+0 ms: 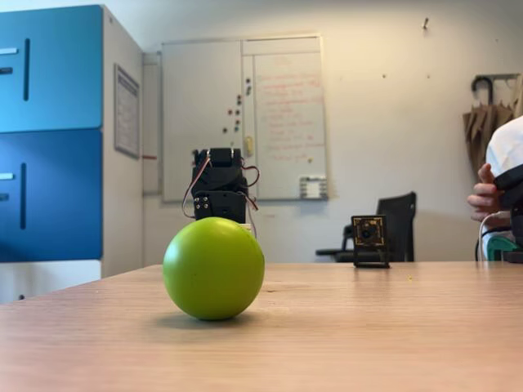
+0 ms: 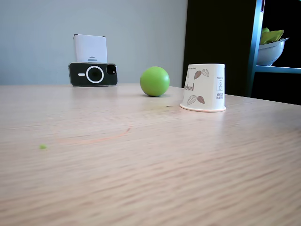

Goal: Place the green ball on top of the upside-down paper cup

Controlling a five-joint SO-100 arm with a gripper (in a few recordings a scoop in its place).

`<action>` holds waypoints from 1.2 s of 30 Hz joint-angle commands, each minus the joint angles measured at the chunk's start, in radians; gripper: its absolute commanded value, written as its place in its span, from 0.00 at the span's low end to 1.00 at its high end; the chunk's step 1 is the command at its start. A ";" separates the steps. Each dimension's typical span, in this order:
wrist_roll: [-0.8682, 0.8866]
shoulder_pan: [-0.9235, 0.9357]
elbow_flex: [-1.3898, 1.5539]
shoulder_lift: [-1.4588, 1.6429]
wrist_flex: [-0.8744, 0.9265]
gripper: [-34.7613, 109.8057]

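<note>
The table (image 1: 368,343) is light wood with a fine grain, and it takes the whole lower part of both fixed views. In a fixed view, blue cabinet doors (image 1: 49,131) stand at 9 o'clock, a whiteboard (image 1: 245,114) hangs on the pale wall at 12 o'clock, and a person's hand (image 1: 485,198) shows at 3 o'clock. A small camera (image 1: 369,238) on a stand sits on the far table edge.

The green ball (image 1: 213,267) rests on the table, and it hides the lower part of the black arm (image 1: 219,192) behind it. The gripper is probably behind the ball, so I cannot tell if its jaws are apart or closed.

In the other fixed view the ball (image 2: 154,81) lies at 10 o'clock from the upside-down paper cup (image 2: 203,87), near but apart. A phone (image 2: 93,74) stands behind at the wall. A tiny green crumb (image 2: 43,146) lies at 8 o'clock.
</note>
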 commanded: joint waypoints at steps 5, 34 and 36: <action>-0.005 0.003 0.000 0.000 0.009 0.24; 0.061 -0.054 -0.262 -0.249 -0.028 0.29; 0.061 -0.057 -0.339 -0.321 -0.034 0.30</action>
